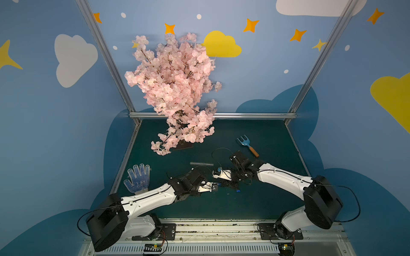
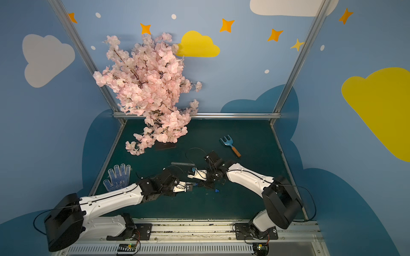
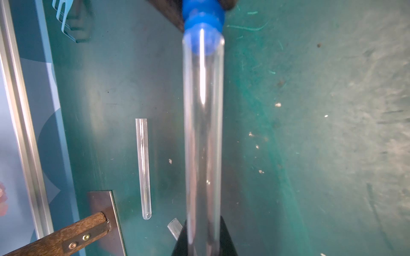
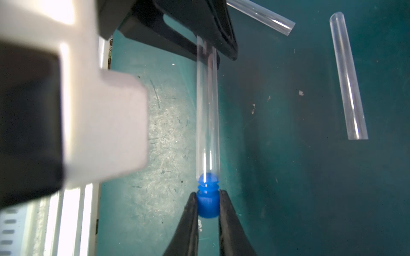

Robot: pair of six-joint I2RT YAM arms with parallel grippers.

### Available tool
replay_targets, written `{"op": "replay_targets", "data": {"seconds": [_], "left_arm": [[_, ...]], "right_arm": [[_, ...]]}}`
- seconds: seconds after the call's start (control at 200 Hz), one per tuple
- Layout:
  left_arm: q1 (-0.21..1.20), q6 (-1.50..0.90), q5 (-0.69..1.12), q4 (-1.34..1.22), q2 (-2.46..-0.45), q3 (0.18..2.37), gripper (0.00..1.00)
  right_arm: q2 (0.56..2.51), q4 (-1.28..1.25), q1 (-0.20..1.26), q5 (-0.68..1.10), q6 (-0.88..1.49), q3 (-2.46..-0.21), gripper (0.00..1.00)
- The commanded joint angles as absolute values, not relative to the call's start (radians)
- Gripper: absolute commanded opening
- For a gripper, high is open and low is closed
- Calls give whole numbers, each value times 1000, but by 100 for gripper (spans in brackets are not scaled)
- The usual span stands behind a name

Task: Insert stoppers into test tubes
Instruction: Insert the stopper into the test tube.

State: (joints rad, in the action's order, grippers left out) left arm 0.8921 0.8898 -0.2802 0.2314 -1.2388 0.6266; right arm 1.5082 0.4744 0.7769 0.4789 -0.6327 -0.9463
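Observation:
My left gripper (image 3: 203, 236) is shut on a clear test tube (image 3: 203, 133) near its rounded end. It holds the tube above the green table (image 1: 255, 199). My right gripper (image 4: 208, 196) is shut on a blue stopper (image 4: 208, 202). The stopper's ribbed tip sits just inside the tube's open mouth, and it shows in the left wrist view too (image 3: 203, 20). In a top view the two grippers meet near the table's middle, left (image 1: 215, 187) and right (image 1: 218, 171). A second test tube (image 1: 200, 164) lies loose on the table behind them. A third tube (image 4: 261, 17) lies beside it. A loose stopper (image 1: 238, 191) lies to the front right.
A pink blossom tree (image 1: 175, 88) stands at the back left on a dark base plate (image 3: 104, 212). A blue-dotted glove (image 1: 137, 178) lies at the left edge. A blue toy rake (image 1: 247, 145) with an orange handle lies at the back right.

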Motion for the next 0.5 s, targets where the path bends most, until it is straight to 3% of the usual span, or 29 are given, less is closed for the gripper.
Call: {"op": "replay_targets", "data": {"seconds": [0.0, 0.496], "left_arm": [[921, 920, -244, 195, -1236, 650, 2], [965, 1031, -166, 90, -1164, 589, 2]], "right_arm": [[1514, 423, 786, 547, -572, -1014, 6], [1514, 400, 788, 640, -463, -1062, 1]]}}
